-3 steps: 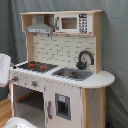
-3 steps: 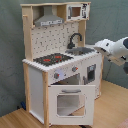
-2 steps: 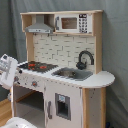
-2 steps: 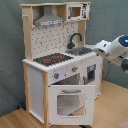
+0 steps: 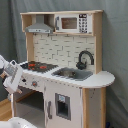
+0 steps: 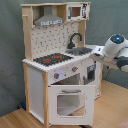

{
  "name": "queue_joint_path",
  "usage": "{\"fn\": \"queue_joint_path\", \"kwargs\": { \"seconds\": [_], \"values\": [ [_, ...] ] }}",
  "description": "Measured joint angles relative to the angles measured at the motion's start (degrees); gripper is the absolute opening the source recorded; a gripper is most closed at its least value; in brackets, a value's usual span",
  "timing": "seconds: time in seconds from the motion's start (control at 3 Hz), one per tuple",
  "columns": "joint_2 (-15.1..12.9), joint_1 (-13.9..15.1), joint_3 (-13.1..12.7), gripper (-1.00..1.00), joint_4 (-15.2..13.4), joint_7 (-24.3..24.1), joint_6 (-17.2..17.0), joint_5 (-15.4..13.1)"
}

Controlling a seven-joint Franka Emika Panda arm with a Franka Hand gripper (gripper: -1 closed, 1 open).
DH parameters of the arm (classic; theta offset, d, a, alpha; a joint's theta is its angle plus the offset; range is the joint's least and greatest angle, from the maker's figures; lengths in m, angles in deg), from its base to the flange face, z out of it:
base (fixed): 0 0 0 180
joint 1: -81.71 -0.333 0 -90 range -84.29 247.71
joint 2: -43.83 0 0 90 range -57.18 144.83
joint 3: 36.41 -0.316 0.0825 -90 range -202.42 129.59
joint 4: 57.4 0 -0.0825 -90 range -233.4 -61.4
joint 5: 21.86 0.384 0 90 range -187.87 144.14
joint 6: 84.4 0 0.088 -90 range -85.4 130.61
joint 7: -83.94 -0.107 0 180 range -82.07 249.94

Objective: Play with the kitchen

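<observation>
Standing upright on a wood floor (image 6: 112, 107) before a grey curtain (image 5: 115, 45): the kitchen (image 5: 62, 65) (image 6: 57, 65), long axis vertical, taller than wide. Facing toward the first exterior view's lower left, front panels angling that way; in the second exterior view, facing toward the second exterior view's lower right. Running along the worktop (image 5: 102, 79) (image 6: 40, 62): a black-red hob (image 5: 38, 65) (image 6: 52, 59) at one end, then a sink (image 5: 73, 74) (image 6: 80, 50) with a black faucet (image 5: 84, 59) (image 6: 75, 38) arching over it. Sitting up top under the wooden shelf: a grey hood (image 5: 39, 26) (image 6: 48, 20) above the hob and a small microwave (image 5: 72, 23) (image 6: 76, 11) beside it. Lining the back wall: pale brick-patterned tiles (image 5: 57, 49). Showing on the front below the hob: knobs (image 6: 56, 76) and an oven door (image 6: 67, 102) with a window, swung wide open from the cabinet in the second exterior view. Reaching in from the second exterior view's right: the white arm (image 6: 114, 50), its end near the sink side of the worktop, touching or not impossible to tell. Appearing at the first exterior view's left edge, by the hob end: part of the same arm (image 5: 10, 75). Pincer partly hidden behind the arm's white casing, but open.
</observation>
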Motion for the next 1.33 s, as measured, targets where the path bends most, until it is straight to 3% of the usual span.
{"fn": "queue_joint_path", "kwargs": {
  "seconds": [0.33,1.33],
  "values": [
    [-5.59,0.1,-0.55,1.0,0.0,0.86,1.14,1.51],
    [-23.75,1.05,-0.88,1.0,0.0,4.23,6.72,1.34]
  ]
}}
